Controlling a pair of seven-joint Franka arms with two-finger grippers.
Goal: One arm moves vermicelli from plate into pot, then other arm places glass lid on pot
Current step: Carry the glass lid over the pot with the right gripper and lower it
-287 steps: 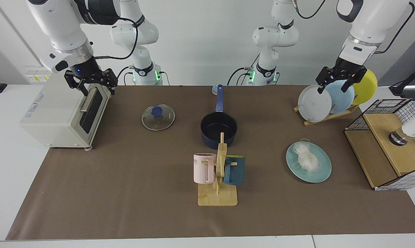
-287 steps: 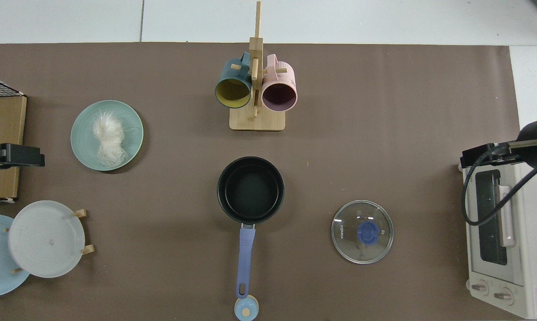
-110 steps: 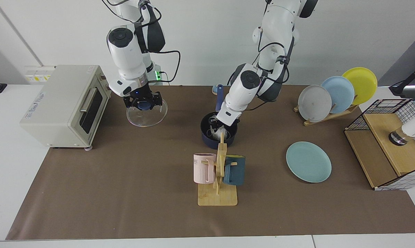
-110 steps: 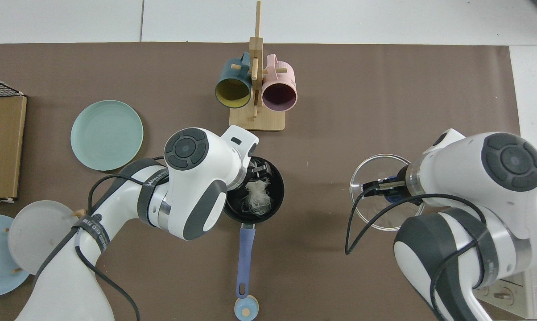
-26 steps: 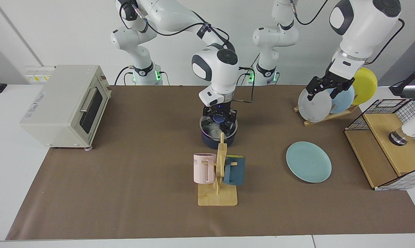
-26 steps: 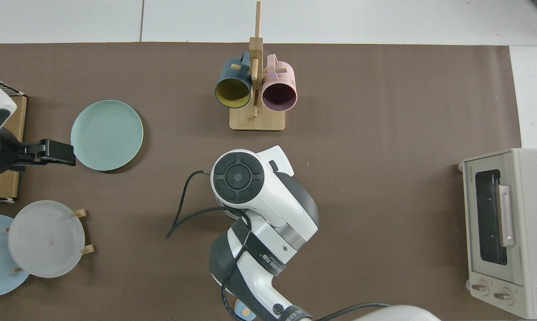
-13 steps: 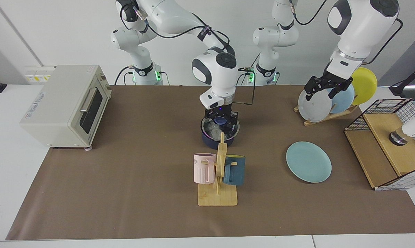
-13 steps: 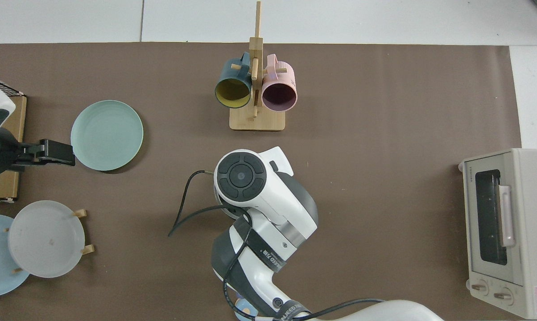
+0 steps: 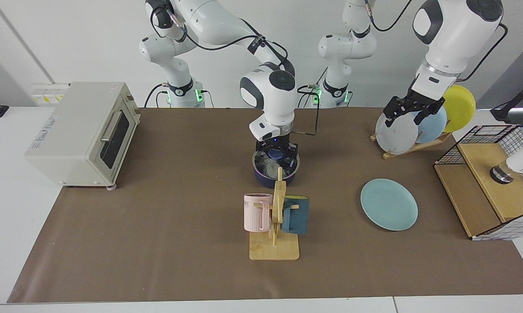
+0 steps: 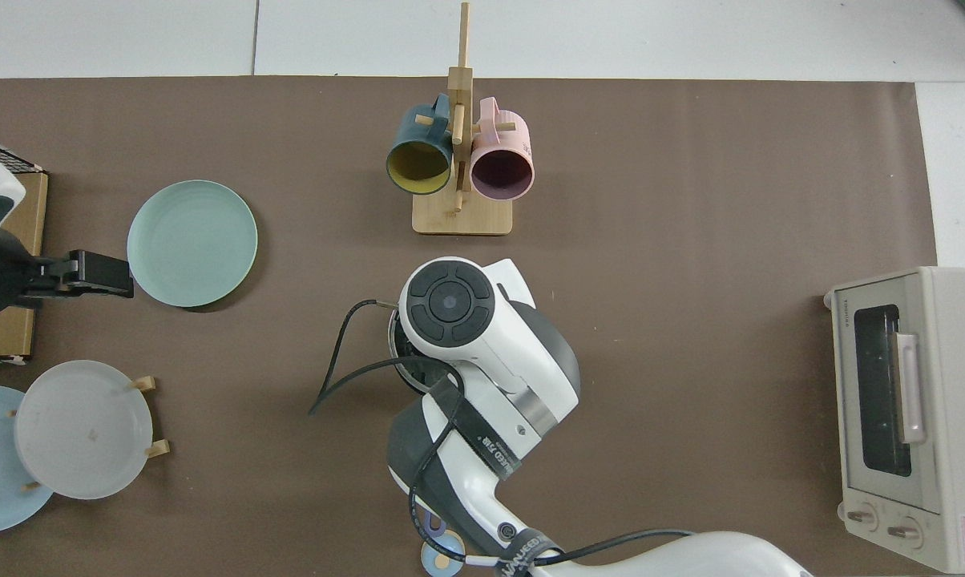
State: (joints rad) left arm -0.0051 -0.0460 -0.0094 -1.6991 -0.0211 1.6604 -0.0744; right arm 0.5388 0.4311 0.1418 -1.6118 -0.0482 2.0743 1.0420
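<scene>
Right tool [image 9: 276, 153] clamped on glass lid [image 9: 275, 163] atop pot [image 9: 271, 177]; left tool [image 9: 411, 114] spread; no legible writing.

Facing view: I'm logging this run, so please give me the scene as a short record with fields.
pot: mid-table, behind the mug rack
lid: on the pot, as far as shows
vermicelli: in the pot, seen through the lid
plate: no vermicelli on it
right gripper: at the lid's knob
left gripper: waiting by the racked plates, jaws open
</scene>
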